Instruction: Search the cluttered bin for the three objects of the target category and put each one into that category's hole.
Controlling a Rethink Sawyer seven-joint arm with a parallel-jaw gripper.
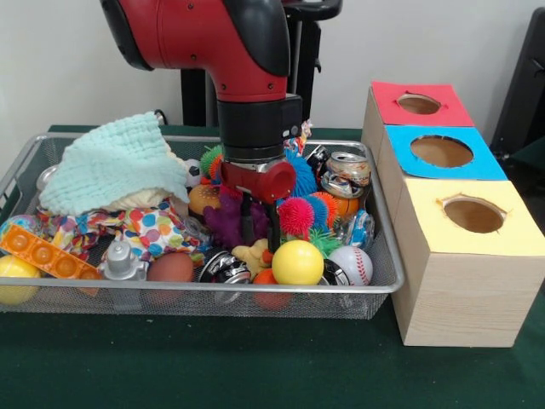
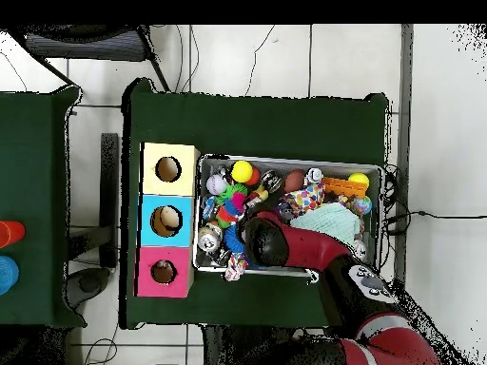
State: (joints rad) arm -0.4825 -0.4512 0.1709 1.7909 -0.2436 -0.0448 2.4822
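Note:
The silver wire-mesh bin sits on the green table, full of toys; it also shows in the overhead view. My gripper reaches down into the bin's middle, open, with its dark fingers in front of a purple soft toy. A pale cream-yellow soft toy lies just in front of the fingertips, with something orange below it. I cannot make out a tiger-striped toy. The red-panelled hole is the farthest box top on the right; in the overhead view it is at the lower left.
The blue hole and the yellow hole are on separate wooden boxes. In the bin are a mint cloth, a yellow ball, a baseball, crushed cans, spiky balls and an orange bubble toy.

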